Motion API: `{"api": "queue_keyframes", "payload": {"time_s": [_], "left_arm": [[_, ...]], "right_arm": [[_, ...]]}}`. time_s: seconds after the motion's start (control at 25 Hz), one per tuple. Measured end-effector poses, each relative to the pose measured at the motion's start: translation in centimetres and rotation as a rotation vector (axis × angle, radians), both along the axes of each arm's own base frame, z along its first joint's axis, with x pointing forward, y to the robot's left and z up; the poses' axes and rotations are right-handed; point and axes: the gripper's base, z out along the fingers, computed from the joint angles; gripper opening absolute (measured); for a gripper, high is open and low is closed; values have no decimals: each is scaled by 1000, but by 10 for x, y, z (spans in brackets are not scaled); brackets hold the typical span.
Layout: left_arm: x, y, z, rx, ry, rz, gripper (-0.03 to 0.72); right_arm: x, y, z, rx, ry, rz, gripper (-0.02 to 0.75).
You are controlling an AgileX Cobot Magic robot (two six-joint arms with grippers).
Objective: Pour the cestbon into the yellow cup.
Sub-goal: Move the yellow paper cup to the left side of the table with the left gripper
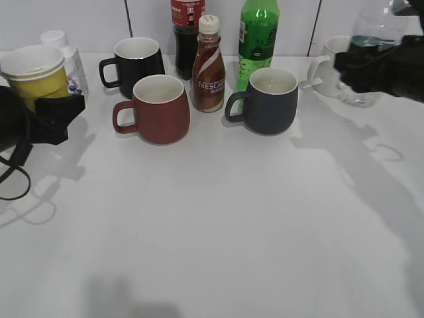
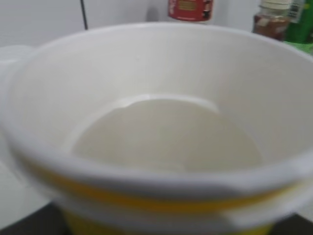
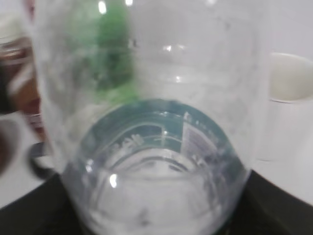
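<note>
Both arms are showing as matte black throughout. The left gripper (image 1: pixel 50 109) is presenting blocky, angular black housing, with a thin black cable (image 1: pixel 13 175) looping below it (near the table's left edge). The right gripper (image 1: pixel 371 66) is appearing as a bulky black mass, details blurred.

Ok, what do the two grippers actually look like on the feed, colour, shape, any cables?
Both are matte black and blocky, with no markings I can read. The left gripper has angular black finger pieces, and a thin black cable loops below it at the left edge. The right gripper is a bulky dark mass of faceted parts. In both wrist views only a black edge shows along the bottom.
</note>
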Motion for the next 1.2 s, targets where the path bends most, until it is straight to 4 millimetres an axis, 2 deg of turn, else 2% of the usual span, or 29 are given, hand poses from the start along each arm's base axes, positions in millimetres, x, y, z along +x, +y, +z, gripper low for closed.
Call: {"api": "queue_keyframes", "payload": {"time_s": [0.16, 0.52, 0.72, 1.0, 1.08, 1.2], "left_arm": [[7, 1, -13, -6, -33, 26, 440], [31, -1, -46, -17, -39, 43, 440], [52, -2, -61, -14, -34, 56, 440], [60, -2, -81, 24, -5, 59, 440], [60, -2, -83, 43, -8, 55, 460], [61, 0, -82, 38, -17, 79, 538]], "right_arm": [[5, -13, 1, -44, -46, -68, 465], [15, -14, -28, -63, -1, -84, 463], [16, -14, -28, -60, -15, -82, 462], [16, -13, -28, -63, -16, -81, 461], [16, -13, -28, -63, -16, -81, 461], [16, -13, -28, -63, -16, -81, 461]]}}
